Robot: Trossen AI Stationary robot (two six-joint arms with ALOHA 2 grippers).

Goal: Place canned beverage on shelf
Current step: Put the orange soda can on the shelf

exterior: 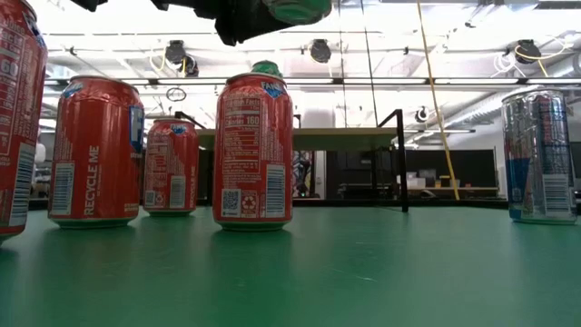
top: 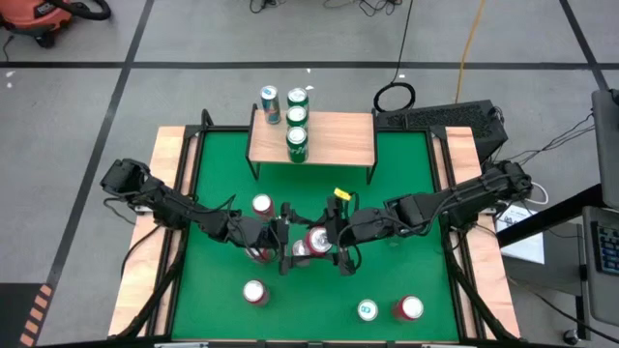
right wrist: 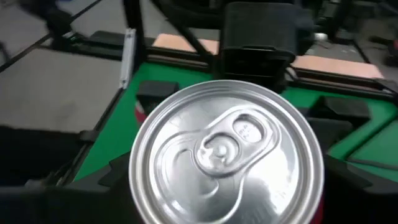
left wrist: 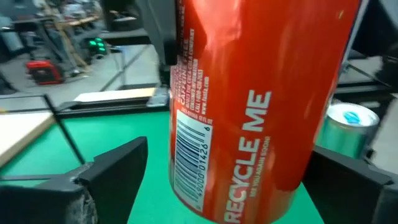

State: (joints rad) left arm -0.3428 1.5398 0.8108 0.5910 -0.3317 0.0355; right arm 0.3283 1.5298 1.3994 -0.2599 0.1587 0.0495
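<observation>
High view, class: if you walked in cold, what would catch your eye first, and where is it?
First, the two dark arms meeting at the middle of the green table, the left gripper and right gripper on either side of one red can. Next, four cans stand on the wooden shelf at the far edge, and more red cans stand along the near side.

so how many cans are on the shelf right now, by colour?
On the shelf, from the high view:
green cans: 3
blue-and-silver can: 1
total: 4
</observation>
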